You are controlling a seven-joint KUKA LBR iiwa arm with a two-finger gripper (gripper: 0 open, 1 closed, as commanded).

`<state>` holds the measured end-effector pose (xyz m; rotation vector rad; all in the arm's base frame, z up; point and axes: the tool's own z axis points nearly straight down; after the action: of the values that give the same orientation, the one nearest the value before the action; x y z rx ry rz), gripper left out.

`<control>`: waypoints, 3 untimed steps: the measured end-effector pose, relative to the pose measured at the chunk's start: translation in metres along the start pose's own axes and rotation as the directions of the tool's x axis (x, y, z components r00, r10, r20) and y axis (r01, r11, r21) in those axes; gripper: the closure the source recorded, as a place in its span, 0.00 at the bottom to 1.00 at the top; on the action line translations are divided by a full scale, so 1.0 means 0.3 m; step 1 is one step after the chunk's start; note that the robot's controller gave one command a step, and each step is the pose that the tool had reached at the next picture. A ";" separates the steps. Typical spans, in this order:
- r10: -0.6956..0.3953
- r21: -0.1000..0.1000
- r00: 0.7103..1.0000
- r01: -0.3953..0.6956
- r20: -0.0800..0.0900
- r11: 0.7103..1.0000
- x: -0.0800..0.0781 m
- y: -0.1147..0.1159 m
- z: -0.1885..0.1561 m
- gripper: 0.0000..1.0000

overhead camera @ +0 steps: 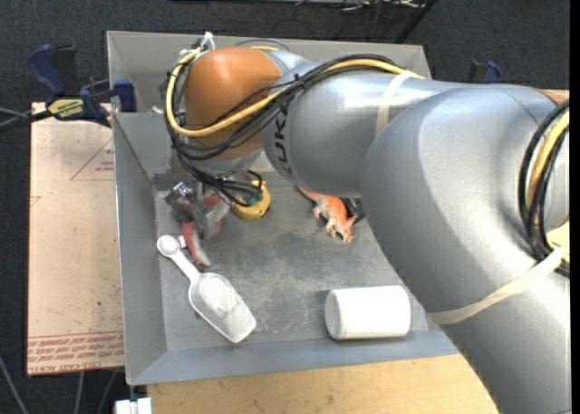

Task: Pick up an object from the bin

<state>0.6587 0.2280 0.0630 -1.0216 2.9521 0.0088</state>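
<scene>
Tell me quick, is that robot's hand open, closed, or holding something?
Hand: cannot be told. It sits low at the left of the bin, over a small red thing beside the white scoop.

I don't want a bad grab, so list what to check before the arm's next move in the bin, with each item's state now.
1. Position: the gripper is low over the left part of the grey metal bin: ok.
2. Target: the small red piece right under the gripper, held or not: cannot tell.
3. The white plastic scoop is apart from the gripper: ok, though its handle end lies close.
4. The yellow round object beside the gripper, touching or not: cannot tell.
5. The white cylinder and the orange toy figure are well apart from the gripper: ok.
</scene>
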 end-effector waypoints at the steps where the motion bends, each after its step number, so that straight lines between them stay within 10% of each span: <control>1: 0.049 0.000 0.999 -0.049 -0.005 0.999 0.009 -0.007 -0.020 1.00; 2: 0.003 0.001 1.000 -0.003 0.009 1.000 -0.011 -0.001 -0.191 1.00; 3: 0.051 -0.002 0.999 -0.051 -0.002 0.999 0.008 -0.006 -0.020 1.00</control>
<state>0.6578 0.2252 0.0691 -0.9470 2.9794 0.0117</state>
